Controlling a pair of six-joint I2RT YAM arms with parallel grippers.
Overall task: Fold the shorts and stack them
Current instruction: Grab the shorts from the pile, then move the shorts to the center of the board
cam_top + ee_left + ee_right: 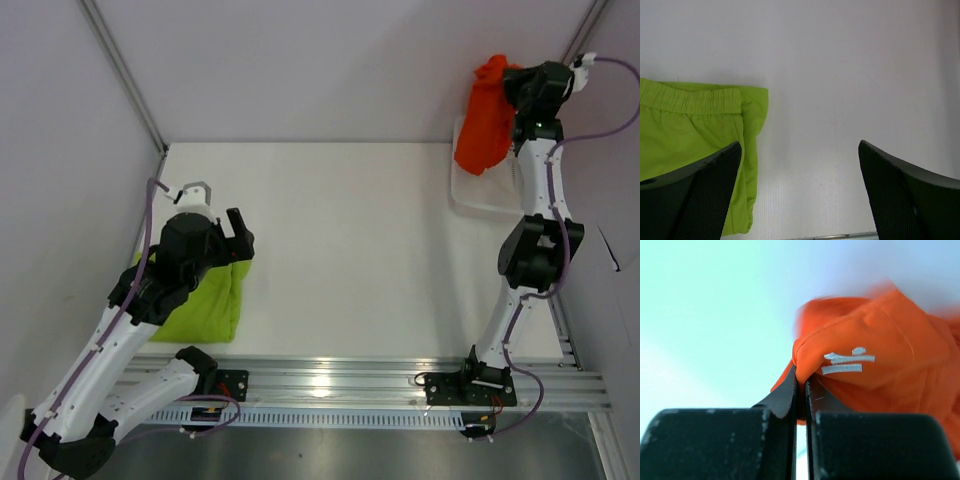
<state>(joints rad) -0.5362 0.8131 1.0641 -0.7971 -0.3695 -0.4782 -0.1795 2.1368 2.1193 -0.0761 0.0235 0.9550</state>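
Observation:
The orange-red shorts (486,118) hang bunched in the air at the far right, lifted above the white basket (470,195). My right gripper (512,82) is shut on a fold of them; in the right wrist view the cloth (875,347) with its small white logo is pinched between the closed jaws at my right gripper (802,382). The lime green shorts (205,305) lie folded on the table at the near left, partly under my left arm. My left gripper (240,240) hovers open over their right edge; its view shows the green waistband (690,100) left of my left gripper (800,165).
The white table (350,240) spreads between the two arms. A metal rail (400,375) runs along the near edge. Grey walls close in the left, back and right sides.

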